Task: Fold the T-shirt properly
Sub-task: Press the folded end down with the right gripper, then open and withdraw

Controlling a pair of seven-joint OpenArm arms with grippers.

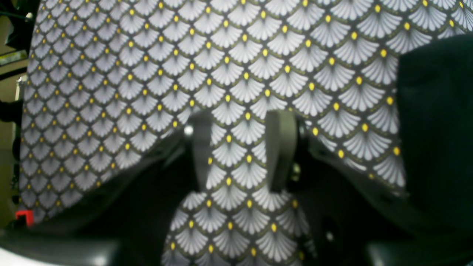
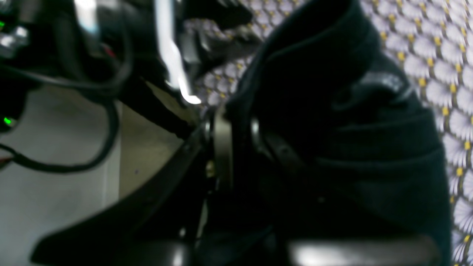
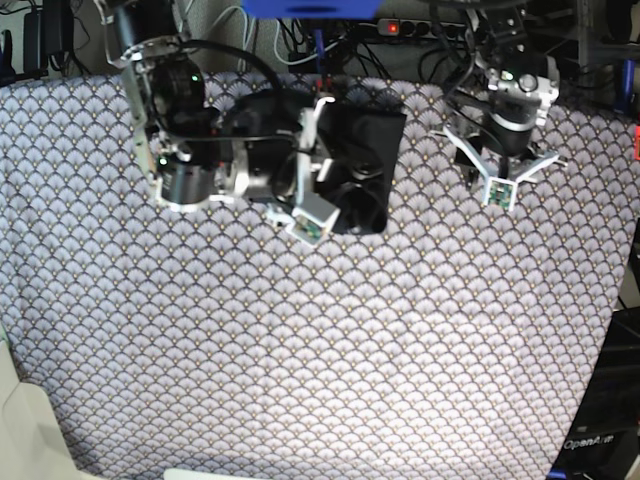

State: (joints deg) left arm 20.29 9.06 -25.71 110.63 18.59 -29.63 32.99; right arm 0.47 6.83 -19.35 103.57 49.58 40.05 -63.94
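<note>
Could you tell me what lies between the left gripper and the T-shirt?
Only bare fan-patterned tablecloth separates the open left gripper from the T-shirt; the base view shows it.

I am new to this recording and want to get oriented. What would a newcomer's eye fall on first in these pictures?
First, the grey fan-patterned tablecloth with yellow dots, which covers the whole table. Next, the plain black cloth T-shirt, bunched into a compact bundle near the far edge, with the right pincer shut on its fabric. To the side, the left pincer hovers open over bare tablecloth, holding nothing.
</note>
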